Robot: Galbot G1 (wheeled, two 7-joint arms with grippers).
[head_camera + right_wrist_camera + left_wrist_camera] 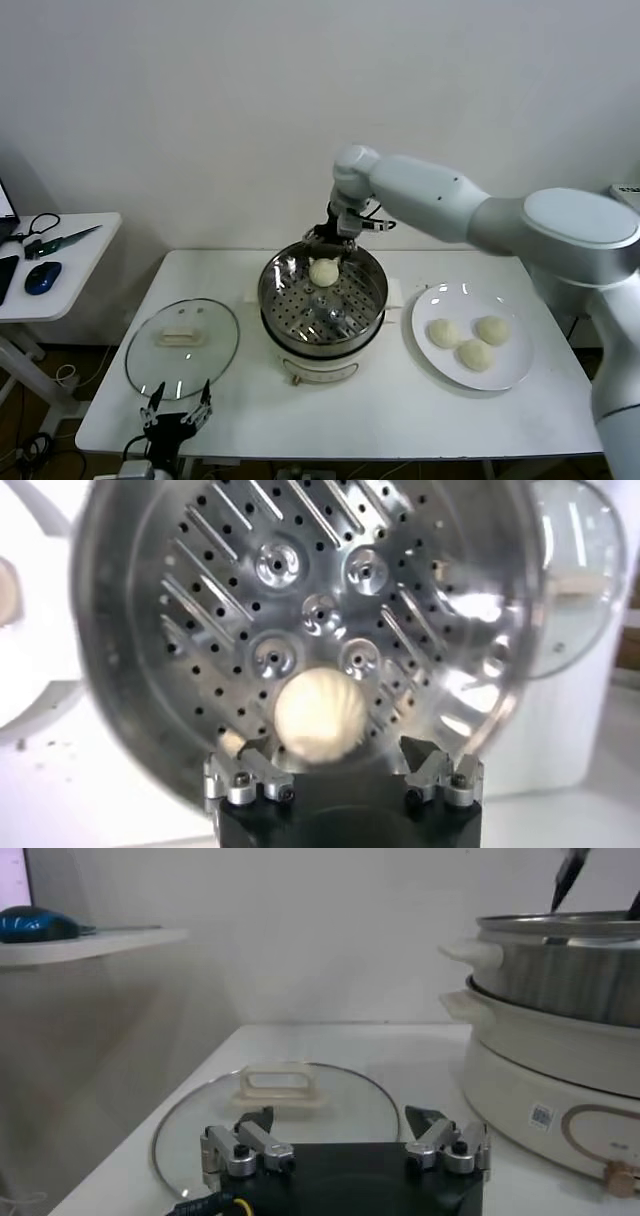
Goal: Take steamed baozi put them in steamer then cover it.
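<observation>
The steel steamer (pixel 372 300) stands mid-table, and one baozi (pixel 323 271) lies on the far part of its perforated tray. My right gripper (pixel 335 238) hovers just above that bun at the far rim. It is open, and in the right wrist view its fingertips (pixel 418 752) stand wider than the baozi (pixel 315 718) and clear of it. Three more baozi (pixel 475 354) sit on the white plate (pixel 510 375) to the right. The glass cover (pixel 182 346) lies flat left of the steamer. My left gripper (pixel 178 405) waits open and empty at the table's front left edge.
A side table (pixel 70 270) at the far left carries a blue mouse (pixel 43 277) and scissors. The left wrist view shows the cover (pixel 330 1098) just ahead of the left gripper (pixel 345 1123) and the steamer's cream base (pixel 560 1068) beside it.
</observation>
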